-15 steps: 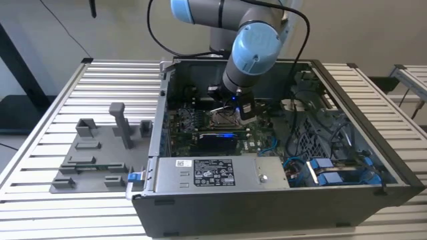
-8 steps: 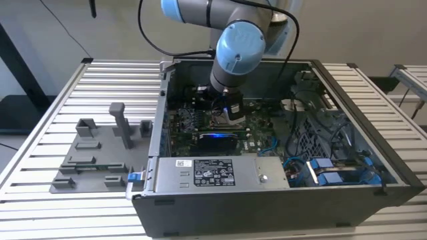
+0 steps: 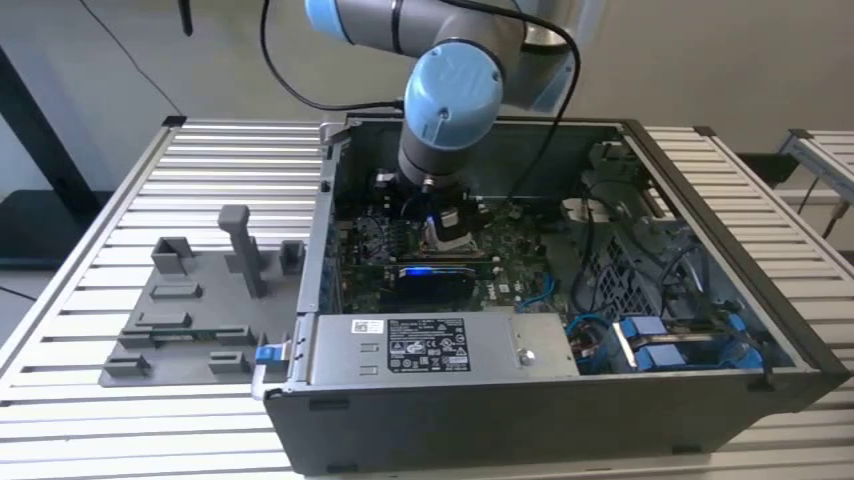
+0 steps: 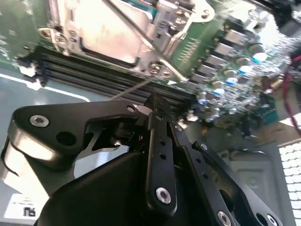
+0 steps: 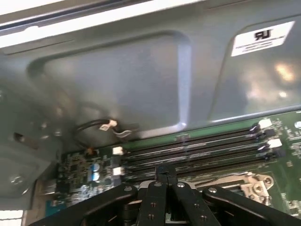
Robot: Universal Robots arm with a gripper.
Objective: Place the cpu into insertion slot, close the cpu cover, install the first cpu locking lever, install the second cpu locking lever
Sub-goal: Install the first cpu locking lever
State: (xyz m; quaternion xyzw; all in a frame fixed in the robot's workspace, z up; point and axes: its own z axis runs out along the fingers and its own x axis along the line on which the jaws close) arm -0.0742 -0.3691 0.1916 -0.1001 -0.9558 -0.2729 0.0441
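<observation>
Inside the open computer case, my gripper (image 3: 430, 214) hangs just above the insertion slot (image 3: 451, 230) on the green board. In both wrist views the black fingers (image 4: 157, 141) are pressed together with nothing visible between them, so the gripper (image 4: 157, 104) (image 5: 165, 170) is shut. The silver cpu cover (image 4: 63, 21) lies flat on the slot, and a pale flat surface, apparently the cpu (image 4: 110, 28), shows in its window. One thin locking lever (image 4: 136, 35) runs slantwise across the cover. A second lever (image 4: 134, 88) lies just beyond my fingertips. A corner of the slot's metal frame (image 5: 256, 184) shows beside the gripper.
Long black memory slots (image 5: 202, 150) run beside the socket, towards the case's grey wall (image 5: 117, 80). A black card (image 3: 434, 272) and the power supply (image 3: 427, 345) lie nearer the exterior view's front. Mostly black cables (image 3: 654, 340) lie in the case's right part in the exterior view. A grey fixture plate (image 3: 187, 310) lies outside the case.
</observation>
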